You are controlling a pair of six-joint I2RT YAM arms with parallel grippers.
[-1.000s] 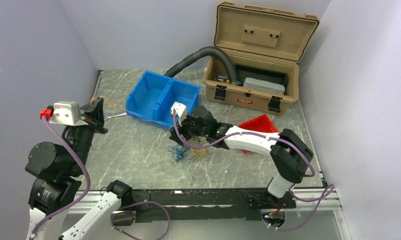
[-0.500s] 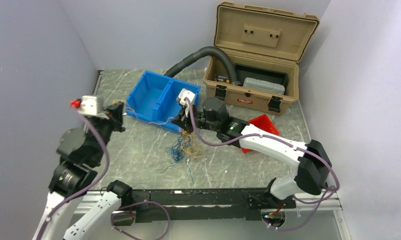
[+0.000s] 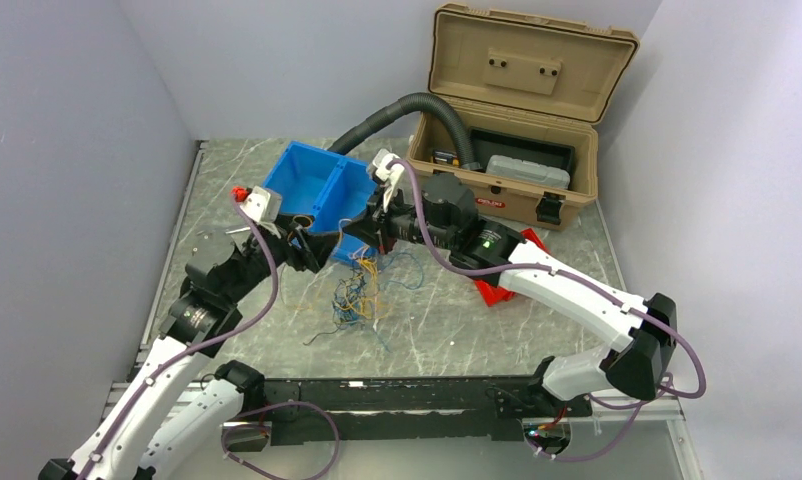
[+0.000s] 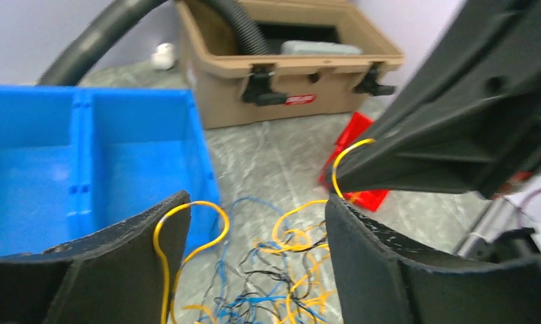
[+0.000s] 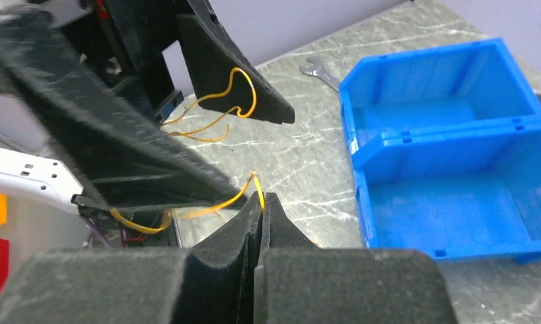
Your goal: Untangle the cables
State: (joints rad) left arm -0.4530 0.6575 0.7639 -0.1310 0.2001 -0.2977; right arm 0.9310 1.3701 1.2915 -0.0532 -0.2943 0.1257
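Right gripper (image 5: 258,200) is closed on 1 yellow wire (image 5: 217,204), pinched right at the fingertips. Left gripper (image 4: 258,202) is open with its fingers wide apart, facing the right one tip to tip, high above the cables (image 3: 362,300). The heap sits mid-bench, a bit toward the near edge, just on the near side of the bin (image 3: 307,170). Some strands run up from it toward the grippers.

Step in hand, as I read it: tease that 1 wire out of the heap using 2 grippers.

Notes:
- A yellow loop (image 4: 190,203) hangs on 1 finger of the left gripper. Can't tell if it's the same wire the right holds. Sort that before closing, or it likely snags and drags the heap.
- Close the left on the pinched wire near the right's tips, then slide down it toward the heap. The left strips off the other strands while the right holds.
- Pull slowly, along the strand, toward bare bench (image 3: 457,320) by the right edge, not over the bin wall.
- The tip pinch is shallow and the wire is hair-thin, so it probably slips under a jerk.
- If the heap lifts as 1 lump, stop, pin it with the left and retry.
- Lay the freed wire well apart from the heap.
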